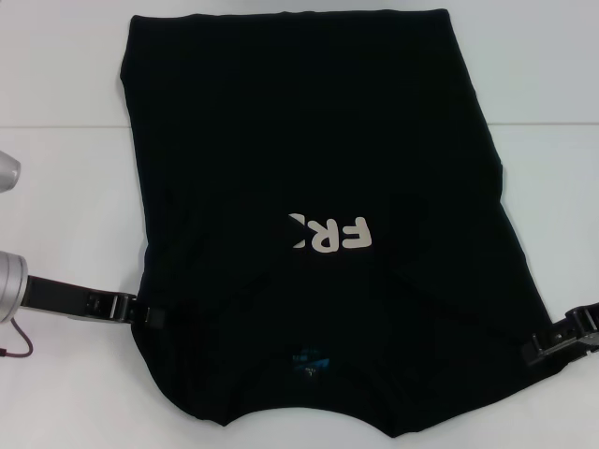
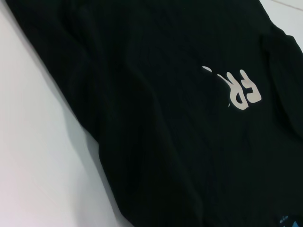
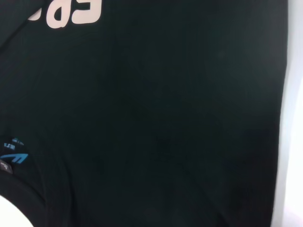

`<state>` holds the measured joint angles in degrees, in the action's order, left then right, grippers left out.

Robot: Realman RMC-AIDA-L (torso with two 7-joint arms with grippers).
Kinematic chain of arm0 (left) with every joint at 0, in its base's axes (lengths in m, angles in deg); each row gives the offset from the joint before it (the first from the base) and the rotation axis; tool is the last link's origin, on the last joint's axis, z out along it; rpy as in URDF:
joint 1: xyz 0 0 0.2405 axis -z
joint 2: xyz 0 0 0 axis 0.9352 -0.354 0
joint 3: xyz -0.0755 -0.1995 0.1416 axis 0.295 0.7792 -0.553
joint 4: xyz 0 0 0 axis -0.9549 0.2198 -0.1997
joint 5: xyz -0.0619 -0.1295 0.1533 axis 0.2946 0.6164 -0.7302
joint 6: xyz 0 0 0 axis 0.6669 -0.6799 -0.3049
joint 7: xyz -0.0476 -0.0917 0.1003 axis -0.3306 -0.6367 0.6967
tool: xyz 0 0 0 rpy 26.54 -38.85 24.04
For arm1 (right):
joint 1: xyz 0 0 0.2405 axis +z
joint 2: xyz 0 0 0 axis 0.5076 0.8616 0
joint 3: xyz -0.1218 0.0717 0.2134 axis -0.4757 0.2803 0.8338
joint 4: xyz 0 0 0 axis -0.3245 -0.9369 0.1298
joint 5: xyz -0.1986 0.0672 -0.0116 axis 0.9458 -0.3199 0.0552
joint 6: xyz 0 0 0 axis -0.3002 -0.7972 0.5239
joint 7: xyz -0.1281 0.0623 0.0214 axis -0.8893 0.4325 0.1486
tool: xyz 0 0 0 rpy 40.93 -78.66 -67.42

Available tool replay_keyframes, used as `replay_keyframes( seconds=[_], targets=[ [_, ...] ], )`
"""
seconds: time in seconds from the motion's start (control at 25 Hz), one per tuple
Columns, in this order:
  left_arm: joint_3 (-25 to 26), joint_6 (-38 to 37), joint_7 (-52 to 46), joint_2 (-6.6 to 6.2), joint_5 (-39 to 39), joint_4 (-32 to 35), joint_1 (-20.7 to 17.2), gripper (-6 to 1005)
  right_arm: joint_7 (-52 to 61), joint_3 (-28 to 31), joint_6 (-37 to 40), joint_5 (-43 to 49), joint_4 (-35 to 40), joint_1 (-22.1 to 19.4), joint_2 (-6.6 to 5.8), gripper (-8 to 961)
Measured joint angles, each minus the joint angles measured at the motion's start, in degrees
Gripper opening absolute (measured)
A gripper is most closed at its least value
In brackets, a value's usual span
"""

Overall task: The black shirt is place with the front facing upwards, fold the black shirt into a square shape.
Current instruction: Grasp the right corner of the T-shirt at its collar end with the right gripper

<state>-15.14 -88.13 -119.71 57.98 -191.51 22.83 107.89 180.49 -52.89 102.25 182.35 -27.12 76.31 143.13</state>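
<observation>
The black shirt (image 1: pixel 309 140) lies flat on the white table (image 1: pixel 56 187), its collar end nearest me and both sides folded inward. Part of the cream lettering (image 1: pixel 332 234) shows upside down; a fold covers the rest. The blue neck label (image 1: pixel 309 360) sits near the front. My left gripper (image 1: pixel 154 316) rests at the shirt's left edge near the collar end, and my right gripper (image 1: pixel 535 348) at its right edge. The left wrist view shows the shirt (image 2: pixel 142 118) and the lettering (image 2: pixel 241 92). In the right wrist view, shirt cloth (image 3: pixel 165 118), lettering (image 3: pixel 71 14) and label (image 3: pixel 14 156) appear.
Bare white tabletop flanks the shirt on both sides. The left arm's silver link (image 1: pixel 9 281) lies at the left border, with a thin red cable (image 1: pixel 21 348) below it. The shirt's hem reaches the table's far side.
</observation>
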Motion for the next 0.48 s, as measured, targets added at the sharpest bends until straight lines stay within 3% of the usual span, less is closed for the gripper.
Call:
replay_keyframes(
  seconds=[0.48],
  targets=[
    [0.1,0.0,0.1,-0.07,0.0,0.0,0.0,50,-0.3,0.2,0.3,-0.3,-0.1,0.2,0.22,856]
  ],
)
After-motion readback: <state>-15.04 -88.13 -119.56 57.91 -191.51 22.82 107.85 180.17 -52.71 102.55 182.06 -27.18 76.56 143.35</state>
